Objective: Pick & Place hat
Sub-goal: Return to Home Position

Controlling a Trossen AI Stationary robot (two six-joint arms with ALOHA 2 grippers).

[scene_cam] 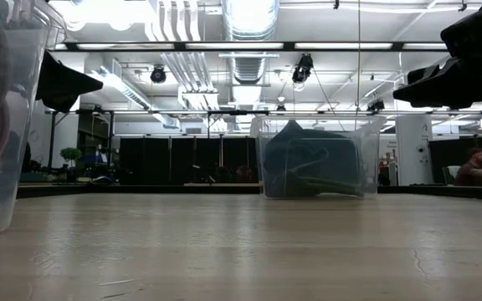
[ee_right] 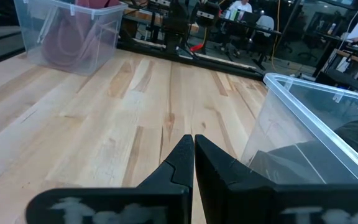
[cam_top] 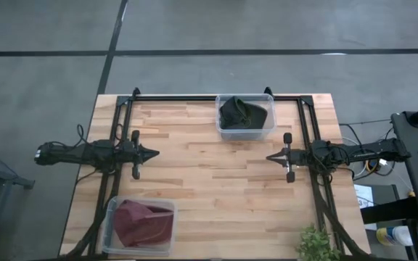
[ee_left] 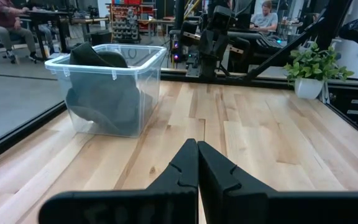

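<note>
**A:** What's there, by count?

**B:** Two bins, two dark arms and one small green potted plant [cam_top: 316,243]. One clear plastic bin [cam_top: 140,201] holds the crumpled red fabric caps [cam_top: 145,225]. It sits at the left corner of the pale wooden desk [cam_top: 209,188], on the same edge as the plant. The second clear bin [cam_top: 245,96] holds dark fabric caps [cam_top: 244,114] at the middle of the desk's opposite edge.

**A:** And the pincers?

**B:** The left pincer [cam_top: 154,153] is over the desk's left side and the right pincer [cam_top: 269,156] over its right. They point at each other, well apart. On both, the fingers are pressed together and hold nothing.

**A:** The room?

**B:** There's a grey concrete floor [cam_top: 49,72] around the desk, ceiling ducts [scene_cam: 249,25] overhead, and a seated person [scene_cam: 475,167] far behind.

**A:** Anything unclear?

**B:** The red caps are one heap, so I can't count them. The plant is cut off at the desk's edge.
</note>
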